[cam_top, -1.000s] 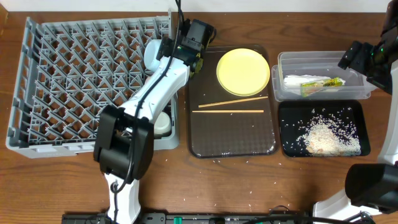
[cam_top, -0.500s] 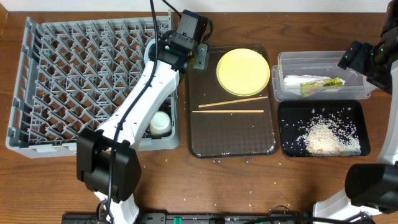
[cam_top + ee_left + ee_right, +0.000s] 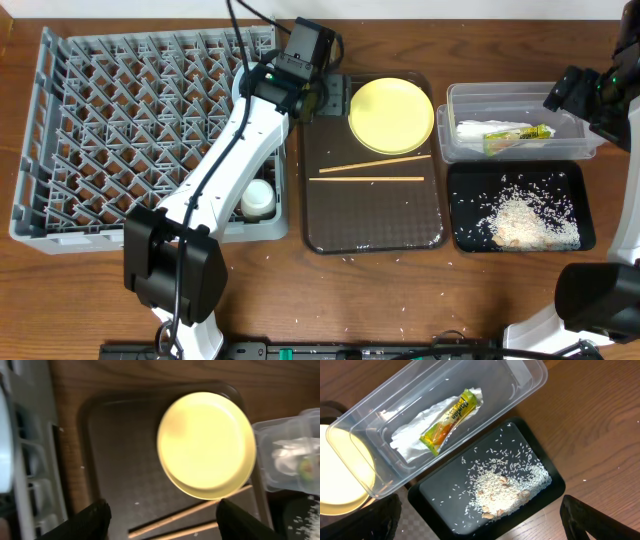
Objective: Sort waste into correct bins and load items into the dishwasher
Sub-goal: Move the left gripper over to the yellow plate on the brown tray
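Observation:
The yellow plate (image 3: 391,114) lies on the back of the dark brown tray (image 3: 375,225), with the two chopsticks (image 3: 372,170) in front of it. My left gripper (image 3: 328,97) is open and empty above the tray's back left. In the left wrist view (image 3: 167,520) the plate (image 3: 205,442) and chopsticks (image 3: 200,517) lie below it. The grey dish rack (image 3: 100,130) holds a white cup (image 3: 258,197) and a partly hidden light blue bowl (image 3: 241,92). My right gripper (image 3: 487,520) is open and empty over the clear tub (image 3: 520,380) and black tray (image 3: 435,505).
The wrapper (image 3: 449,421) and white paper (image 3: 407,440) lie in the clear tub. A rice heap (image 3: 505,492) sits in the black tray. Loose grains are scattered on the wooden table (image 3: 400,300) in front of the brown tray.
My left arm has swung right from the rack's back right corner to the brown tray's back left, and its elbow has shifted left. The right arm has not moved.

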Action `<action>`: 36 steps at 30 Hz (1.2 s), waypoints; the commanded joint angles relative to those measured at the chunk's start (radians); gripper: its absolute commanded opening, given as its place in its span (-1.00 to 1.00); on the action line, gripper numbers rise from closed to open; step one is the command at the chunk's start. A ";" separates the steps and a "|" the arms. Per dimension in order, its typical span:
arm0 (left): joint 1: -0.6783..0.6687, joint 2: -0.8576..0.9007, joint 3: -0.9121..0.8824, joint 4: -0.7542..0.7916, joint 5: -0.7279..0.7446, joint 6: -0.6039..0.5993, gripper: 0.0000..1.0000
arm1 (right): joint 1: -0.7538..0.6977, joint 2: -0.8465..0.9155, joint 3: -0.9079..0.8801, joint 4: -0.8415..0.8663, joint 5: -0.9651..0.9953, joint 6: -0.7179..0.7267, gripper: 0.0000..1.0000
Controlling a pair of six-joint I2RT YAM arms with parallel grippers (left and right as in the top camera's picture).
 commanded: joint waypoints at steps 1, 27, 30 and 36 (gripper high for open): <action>-0.034 -0.006 0.002 0.000 0.045 -0.032 0.39 | 0.000 0.004 0.001 -0.001 0.006 0.016 0.99; -0.069 0.018 0.002 -0.008 0.005 -0.123 0.36 | 0.000 0.004 0.001 -0.001 0.006 0.016 0.99; -0.069 0.023 0.002 -0.009 -0.015 -0.146 0.36 | 0.000 0.004 0.001 -0.001 0.006 0.016 0.99; -0.070 0.060 0.000 -0.009 -0.017 -0.172 0.36 | 0.000 0.004 0.001 -0.001 0.006 0.016 0.98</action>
